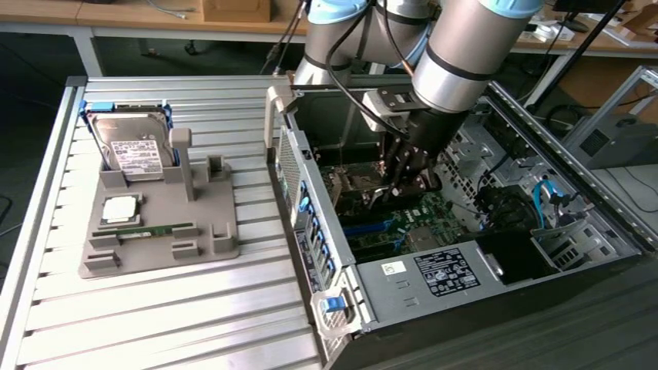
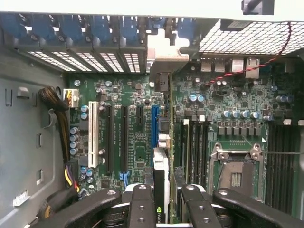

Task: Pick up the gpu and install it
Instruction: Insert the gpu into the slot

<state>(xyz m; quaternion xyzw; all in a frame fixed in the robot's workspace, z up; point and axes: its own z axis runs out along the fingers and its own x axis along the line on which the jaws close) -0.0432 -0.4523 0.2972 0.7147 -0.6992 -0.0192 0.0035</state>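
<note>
Wrist view shows the gpu (image 2: 160,178) edge-on, clamped between the fingers (image 2: 142,206) of the gripper (image 2: 166,209) and hanging straight out from it over the motherboard (image 2: 133,142). Its long axis runs parallel to the blue expansion slot (image 2: 154,124), toward the rear slot covers (image 2: 99,59). The card's edge looks nearly in line with that slot, though whether it touches I cannot tell, and in the exterior view the arm (image 1: 463,54) reaches steeply down into the open computer case (image 1: 411,289), wrist pointed at the board.
</note>
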